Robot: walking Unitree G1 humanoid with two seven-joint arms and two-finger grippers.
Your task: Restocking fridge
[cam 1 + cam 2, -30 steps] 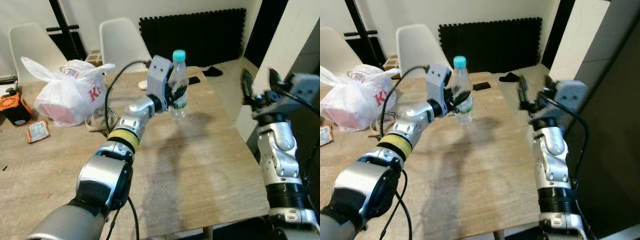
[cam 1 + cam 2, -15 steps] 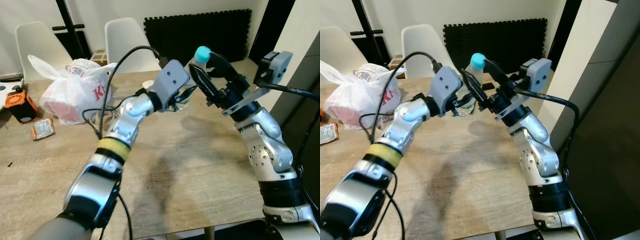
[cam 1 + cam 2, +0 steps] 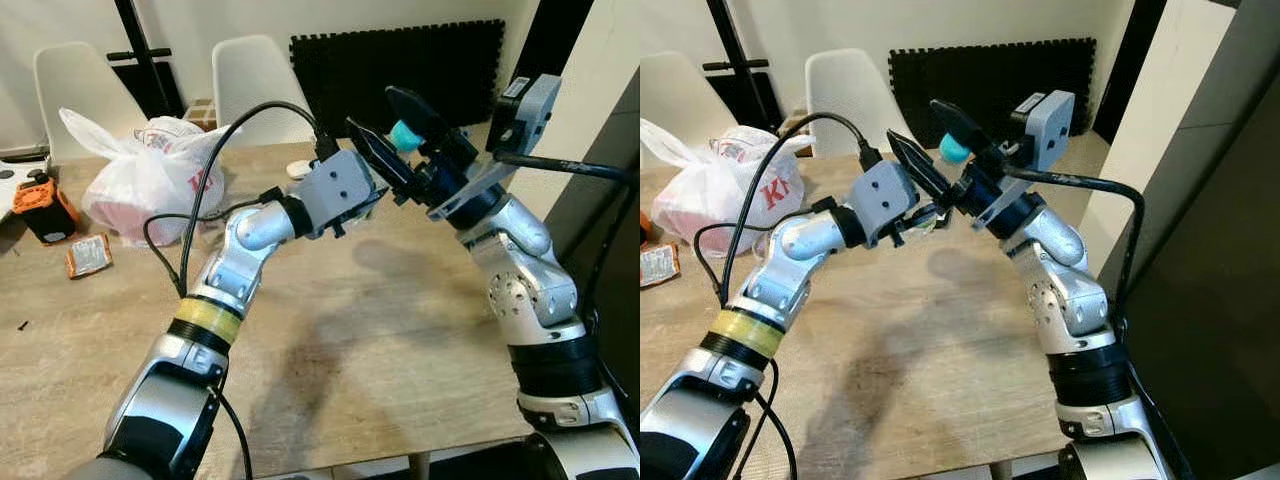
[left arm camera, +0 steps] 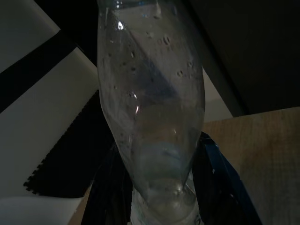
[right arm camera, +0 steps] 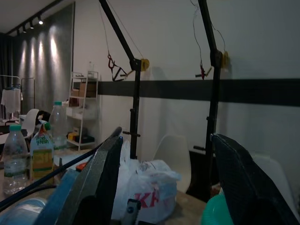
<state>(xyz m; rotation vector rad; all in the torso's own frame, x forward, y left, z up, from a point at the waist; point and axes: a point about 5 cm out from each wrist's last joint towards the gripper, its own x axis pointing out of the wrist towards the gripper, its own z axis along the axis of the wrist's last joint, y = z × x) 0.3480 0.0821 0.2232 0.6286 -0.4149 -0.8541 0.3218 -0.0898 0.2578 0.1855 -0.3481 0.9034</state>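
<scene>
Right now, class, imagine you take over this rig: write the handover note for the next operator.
Left gripper: shut on the water bottle, held tilted above the table.
Right gripper: open, its fingers either side of the bottle's teal cap, not yet closed.
Plastic bag sits on the table's far left.
Done: bottle lifted off the table.
Left: finish the hand-to-hand transfer, then carry the bottle to the fridge.
</scene>
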